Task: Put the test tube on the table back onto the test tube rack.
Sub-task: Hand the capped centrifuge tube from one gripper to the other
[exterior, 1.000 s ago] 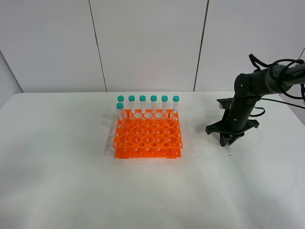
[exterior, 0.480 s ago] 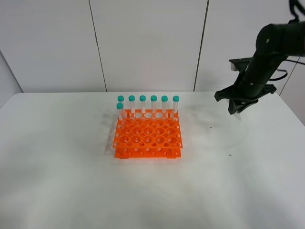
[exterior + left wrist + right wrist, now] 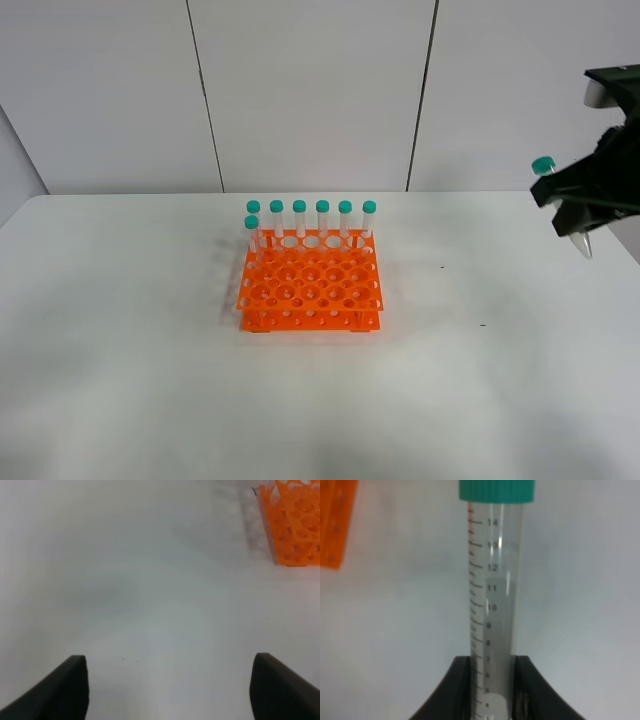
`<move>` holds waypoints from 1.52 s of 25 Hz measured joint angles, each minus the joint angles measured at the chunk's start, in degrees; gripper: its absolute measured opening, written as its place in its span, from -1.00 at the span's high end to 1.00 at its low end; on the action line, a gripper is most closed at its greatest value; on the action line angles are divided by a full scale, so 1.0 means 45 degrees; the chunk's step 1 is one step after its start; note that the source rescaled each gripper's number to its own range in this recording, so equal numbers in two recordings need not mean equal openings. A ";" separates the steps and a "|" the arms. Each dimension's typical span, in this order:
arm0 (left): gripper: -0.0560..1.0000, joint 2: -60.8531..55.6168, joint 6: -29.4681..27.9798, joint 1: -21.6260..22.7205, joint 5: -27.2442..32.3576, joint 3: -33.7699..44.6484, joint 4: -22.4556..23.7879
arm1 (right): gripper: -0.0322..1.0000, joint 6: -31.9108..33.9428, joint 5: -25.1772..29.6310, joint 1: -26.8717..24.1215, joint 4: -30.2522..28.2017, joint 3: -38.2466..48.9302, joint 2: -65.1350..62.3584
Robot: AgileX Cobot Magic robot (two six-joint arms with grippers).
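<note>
High over the right edge of the table [image 3: 150, 380], our right gripper [image 3: 578, 205] is clamped on the test tube [image 3: 543, 165], which is tilted and well apart from the test tube rack [image 3: 310, 290]. We should carry it across and stand it upright. Then we centre its tip over an empty hole clear of the standing tubes [image 3: 311, 218] and lower it straight. Our left gripper [image 3: 170, 687] gapes wide, empty.
</note>
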 joint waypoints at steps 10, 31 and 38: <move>-0.92 0.0000 0.0000 0.0000 0.0000 0.0000 0.0000 | 0.89 -0.3330 -0.3305 0.0000 0.2800 0.3932 -0.1903; -0.92 0.0000 0.0000 0.0000 0.0000 0.0000 0.0000 | 0.89 -1.4228 -0.2360 0.2679 1.1719 0.3935 -0.0509; -0.92 0.0000 0.0000 0.0000 0.0000 0.0000 0.0000 | 0.89 -1.4201 -0.3430 0.3253 1.1743 0.3935 -0.0509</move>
